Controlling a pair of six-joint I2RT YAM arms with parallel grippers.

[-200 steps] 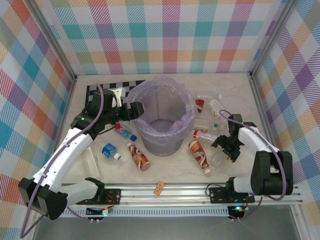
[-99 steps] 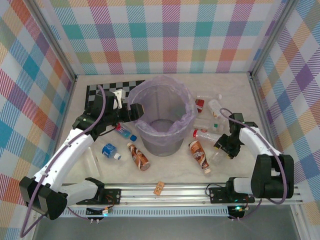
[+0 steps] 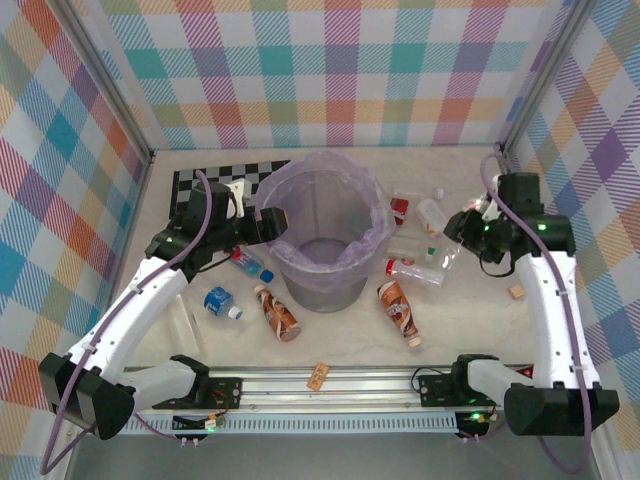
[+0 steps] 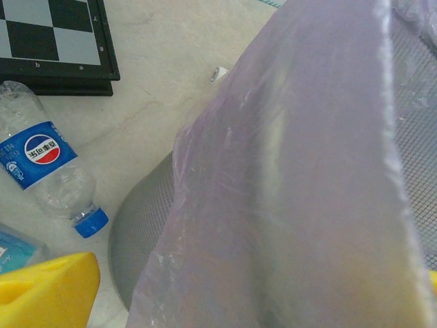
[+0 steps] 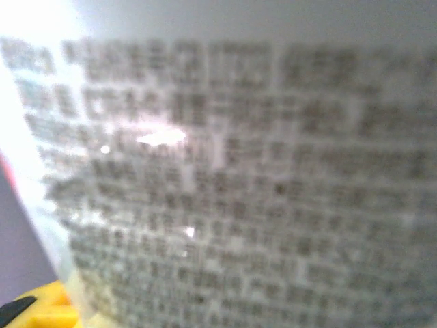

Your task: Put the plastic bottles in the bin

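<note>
The bin (image 3: 322, 240), grey with a lilac bag, stands mid-table. My left gripper (image 3: 268, 222) sits at its left rim, open, with the bag (image 4: 287, 178) between its widely spread yellow fingers (image 4: 41, 290). My right gripper (image 3: 462, 232) hangs raised to the right of the bin, shut on a clear bottle whose blurred printed label (image 5: 225, 184) is pressed close to the camera. On the table lie a Pepsi bottle (image 3: 222, 302) (image 4: 48, 171), a blue-red one (image 3: 250, 264), two brown-labelled ones (image 3: 277, 313) (image 3: 399, 312), a red-capped clear one (image 3: 415, 270) and others (image 3: 415, 212) behind it.
A chequered board (image 3: 215, 185) lies at the back left behind the left arm. A tan cork (image 3: 516, 292) rests on the table at the right. Another tan piece (image 3: 319, 376) lies on the front rail. Plaid walls close in on three sides.
My right arm has risen from the front right of the table and swung back, taking the clear bottle up with it; the cork beneath now shows. The left arm has held still.
</note>
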